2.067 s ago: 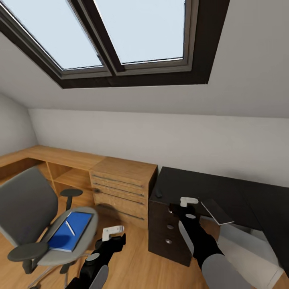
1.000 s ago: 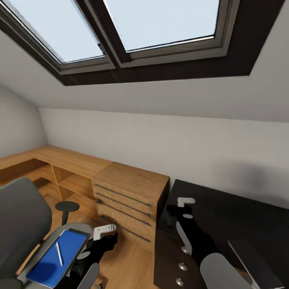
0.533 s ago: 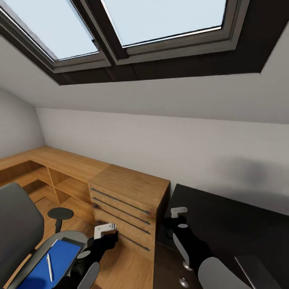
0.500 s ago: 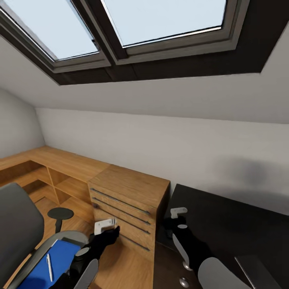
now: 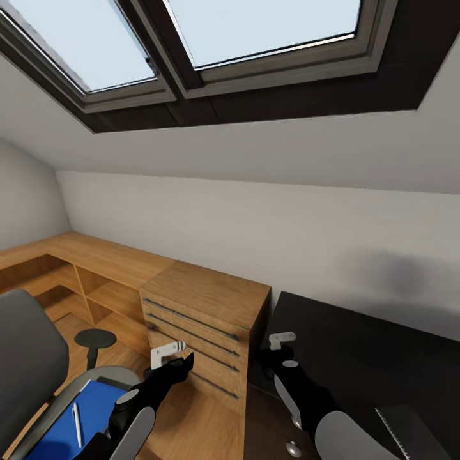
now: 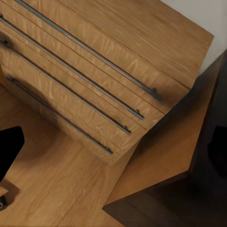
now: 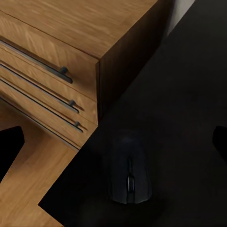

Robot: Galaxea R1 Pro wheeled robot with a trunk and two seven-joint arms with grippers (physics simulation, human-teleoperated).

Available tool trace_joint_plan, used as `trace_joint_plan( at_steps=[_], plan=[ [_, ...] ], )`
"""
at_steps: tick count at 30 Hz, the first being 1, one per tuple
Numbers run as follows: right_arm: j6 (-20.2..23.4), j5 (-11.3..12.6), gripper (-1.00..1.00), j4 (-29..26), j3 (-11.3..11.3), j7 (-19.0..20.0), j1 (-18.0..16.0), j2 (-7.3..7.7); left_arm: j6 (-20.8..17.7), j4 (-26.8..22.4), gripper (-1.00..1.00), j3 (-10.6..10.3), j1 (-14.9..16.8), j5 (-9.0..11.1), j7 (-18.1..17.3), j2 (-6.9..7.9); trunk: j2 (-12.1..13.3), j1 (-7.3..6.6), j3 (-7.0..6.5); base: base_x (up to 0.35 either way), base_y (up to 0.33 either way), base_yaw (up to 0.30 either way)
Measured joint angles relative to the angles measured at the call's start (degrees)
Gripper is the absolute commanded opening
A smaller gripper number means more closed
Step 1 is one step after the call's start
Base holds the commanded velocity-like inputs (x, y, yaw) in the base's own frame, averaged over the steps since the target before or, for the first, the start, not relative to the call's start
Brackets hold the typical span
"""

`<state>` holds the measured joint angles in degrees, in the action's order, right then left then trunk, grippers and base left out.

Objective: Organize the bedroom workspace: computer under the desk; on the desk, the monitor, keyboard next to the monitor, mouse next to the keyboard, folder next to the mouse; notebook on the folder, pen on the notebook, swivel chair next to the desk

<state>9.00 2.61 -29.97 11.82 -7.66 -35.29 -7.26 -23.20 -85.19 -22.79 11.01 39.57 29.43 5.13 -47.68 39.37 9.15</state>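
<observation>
Under a sloped white ceiling with two skylights [image 5: 191, 38], the black desk [image 5: 358, 345] stands beside a light-wood drawer chest [image 5: 204, 313], and one mouse [image 7: 128, 172] lies on the desk's corner directly below the right gripper [image 5: 281, 339], whose fingers stand apart and hold nothing. The left gripper [image 5: 167, 351] reaches forward in front of the chest; I cannot tell how wide it is. Behind it, one blue folder [image 5: 70, 425] with one pen [image 5: 76, 423] on top lies on the swivel chair [image 5: 29, 358].
</observation>
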Motion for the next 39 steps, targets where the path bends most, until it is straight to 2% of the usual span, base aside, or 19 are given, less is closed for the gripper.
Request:
trace_joint_plan(
  at_steps=[7, 23, 32, 39],
  plan=[
    [-0.1, 0.1, 1.0, 0.1, -0.1, 0.0, 0.0, 0.0, 0.0, -2.9, 1.0, 0.0, 0.1, 0.0, 0.0, 0.0, -2.8, 1.54, 1.26, 0.0, 0.0, 0.0],
    [-0.4, 0.2, 1.0, 1.2, -0.2, 0.0, -0.1, 0.06, 0.0, -3.2, 1.0, 0.0, 0.1, -0.1, 0.0, 0.0, -9.2, 5.06, 4.14, 0.0, 0.0, 0.0],
    [-0.4, 0.2, 1.0, 1.2, -0.4, 0.0, -0.1, 0.26, 0.1, -3.2, 1.0, -0.2, 0.1, 0.1, 3.1, 0.0, -12.9, 7.03, 5.76, 0.0, 0.0, 0.0],
    [-0.4, 0.2, 1.0, 1.7, -0.5, 0.0, -0.1, 0.27, 0.1, -3.2, 1.0, -0.2, 0.1, 0.2, 3.4, 0.0, -15.7, 8.57, 7.02, 0.0, 0.0, 0.0]
  ],
)
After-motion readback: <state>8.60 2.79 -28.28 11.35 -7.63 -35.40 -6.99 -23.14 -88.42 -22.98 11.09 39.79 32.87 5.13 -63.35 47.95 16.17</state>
